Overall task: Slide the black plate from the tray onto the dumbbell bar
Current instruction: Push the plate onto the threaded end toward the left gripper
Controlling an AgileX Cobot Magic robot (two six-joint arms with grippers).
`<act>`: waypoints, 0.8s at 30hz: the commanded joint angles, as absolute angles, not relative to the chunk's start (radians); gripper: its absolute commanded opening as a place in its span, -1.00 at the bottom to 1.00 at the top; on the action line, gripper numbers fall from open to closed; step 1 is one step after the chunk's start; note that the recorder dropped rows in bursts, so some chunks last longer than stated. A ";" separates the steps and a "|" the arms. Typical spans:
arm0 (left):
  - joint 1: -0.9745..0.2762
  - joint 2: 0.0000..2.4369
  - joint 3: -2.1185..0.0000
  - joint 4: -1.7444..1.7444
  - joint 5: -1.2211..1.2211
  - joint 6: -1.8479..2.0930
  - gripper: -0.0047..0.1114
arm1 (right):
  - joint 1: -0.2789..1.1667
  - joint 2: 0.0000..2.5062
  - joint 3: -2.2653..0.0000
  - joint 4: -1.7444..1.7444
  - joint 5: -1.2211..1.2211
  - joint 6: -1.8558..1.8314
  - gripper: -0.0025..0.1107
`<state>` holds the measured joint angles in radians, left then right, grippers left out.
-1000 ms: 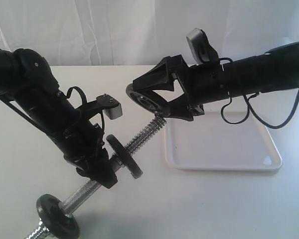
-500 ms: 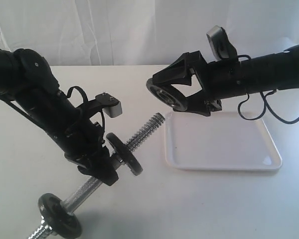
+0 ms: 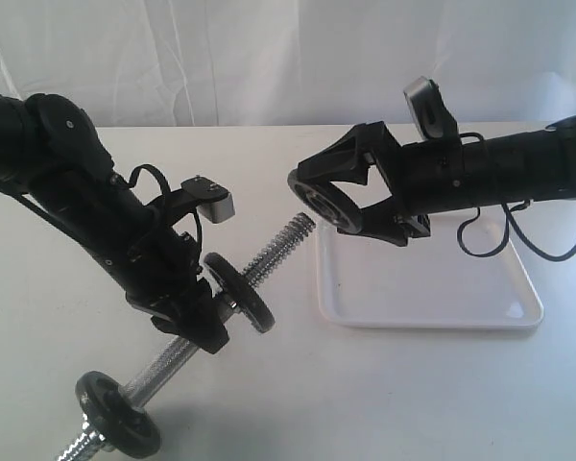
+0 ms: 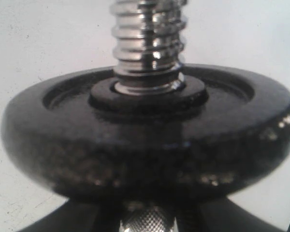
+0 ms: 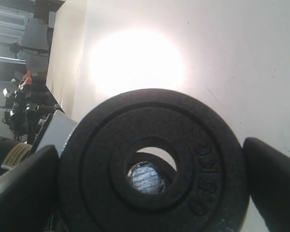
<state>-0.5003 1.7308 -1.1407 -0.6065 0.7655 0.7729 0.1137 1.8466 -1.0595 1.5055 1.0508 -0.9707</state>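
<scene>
The right gripper (image 3: 338, 206), clamped on the small matte-black cast-iron plate (image 3: 319, 200), holds it mid-frame, just off the tip of the shiny chrome threaded dumbbell bar (image 3: 280, 246) and clear of the shallow white plastic tray (image 3: 422, 288). The left gripper (image 3: 194, 309) grips the bar's middle. The tip looks off-centre in the hole, so pushing now could jam the plate on the threads.

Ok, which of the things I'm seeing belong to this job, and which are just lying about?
In the job:
black plate, clamped in the right gripper
dumbbell bar, held by the left gripper
tray

Just there:
inner disc and end disc, already on the bar
table
white backdrop
</scene>
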 commanded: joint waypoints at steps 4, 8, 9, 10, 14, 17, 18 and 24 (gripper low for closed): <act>-0.502 1.684 -1.163 -0.938 0.809 0.755 -0.92 | 0.110 1.828 -1.058 1.575 1.092 -0.991 -0.96; -0.502 1.684 -1.163 -0.938 0.809 0.755 -0.92 | 0.132 1.830 -1.058 1.574 1.091 -0.991 -0.96; -0.502 1.684 -1.163 -0.938 0.809 0.755 -0.92 | 0.143 1.837 -1.058 1.574 1.091 -0.991 -0.96; -0.502 1.684 -1.163 -0.938 0.809 0.755 -0.92 | 0.145 1.841 -1.058 1.574 1.091 -0.991 -0.96; -0.502 1.684 -1.163 -0.935 0.806 0.749 -0.92 | 0.150 1.847 -1.058 1.574 1.093 -0.991 -0.96; -0.502 1.684 -1.163 -0.933 0.795 0.740 -0.92 | 0.150 1.847 -1.055 1.574 1.093 -0.991 -0.96; -0.502 1.684 -1.163 -0.933 0.793 0.740 -0.92 | 0.150 1.847 -1.055 1.574 1.093 -0.991 -0.96; -0.502 1.684 -1.163 -0.933 0.791 0.738 -0.92 | 0.154 1.847 -1.020 1.592 1.055 -0.991 -0.96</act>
<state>-0.5003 1.7308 -1.1407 -0.6065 0.7516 0.7533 0.1502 1.8587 -1.0361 1.5296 1.0393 -0.9745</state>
